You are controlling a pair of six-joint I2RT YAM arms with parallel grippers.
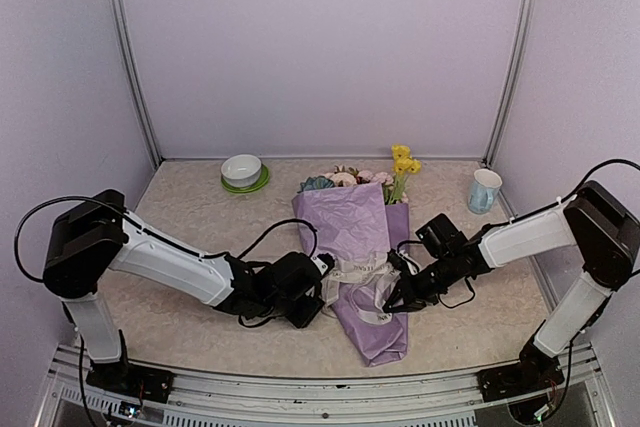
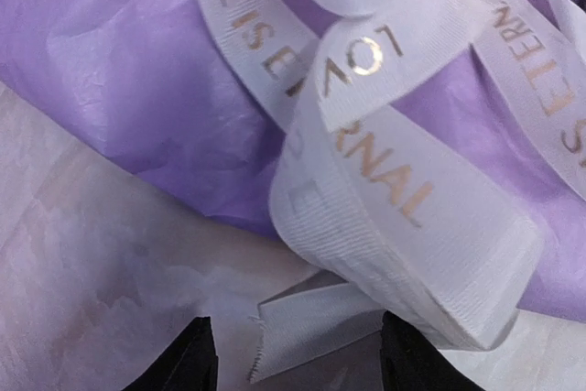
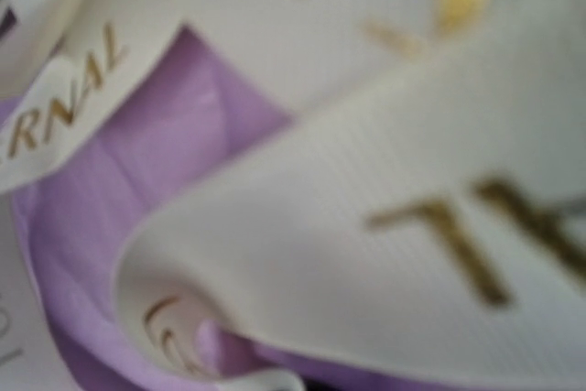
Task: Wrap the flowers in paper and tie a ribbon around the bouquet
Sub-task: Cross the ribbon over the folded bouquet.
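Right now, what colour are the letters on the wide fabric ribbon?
Shiny gold, printed on the cream-white fabric ribbon; the left wrist view shows it best.

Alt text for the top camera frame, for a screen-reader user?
A lilac paper-wrapped bouquet lies in the middle, blooms at the far end, with a cream ribbon around its waist. The left tool and right tool reach the ribbon from either side. A white bowl and a cup stand at the back.

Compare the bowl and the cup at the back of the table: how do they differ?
The bowl is low, wide and white; the cup is taller, narrower and pale blue. The bowl sits on a green plate, back left of the bouquet; the cup stands directly on the table, back right. Both stand upright.
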